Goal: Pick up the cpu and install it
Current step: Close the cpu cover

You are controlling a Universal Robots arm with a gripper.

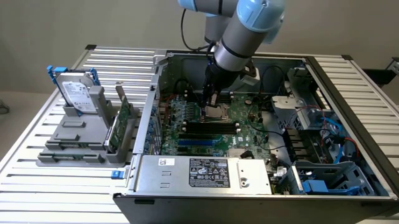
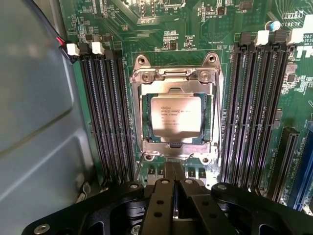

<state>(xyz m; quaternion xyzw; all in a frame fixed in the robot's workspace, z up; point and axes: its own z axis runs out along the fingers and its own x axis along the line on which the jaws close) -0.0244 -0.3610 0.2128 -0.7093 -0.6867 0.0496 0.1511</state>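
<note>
The cpu (image 2: pixel 175 116), a small silvery square chip with printed lettering, lies flat inside the metal socket frame (image 2: pixel 175 77) on the green motherboard (image 2: pixel 161 29). My gripper (image 2: pixel 174 172) hovers just off the socket's near edge, its black fingers pressed together with nothing between them. In the exterior view the gripper (image 1: pixel 210 103) points down into the open computer case, right above the socket (image 1: pixel 218 112) in the middle of the board.
Black memory slots (image 2: pixel 105 112) (image 2: pixel 254 107) flank the socket on both sides. A grey metal case wall (image 2: pixel 34 122) stands close by. Outside the case, a grey rack (image 1: pixel 81 135) holds a silver hard drive (image 1: pixel 78 95) and a green card (image 1: pixel 119 123). The power supply (image 1: pixel 206 175) sits at the case front.
</note>
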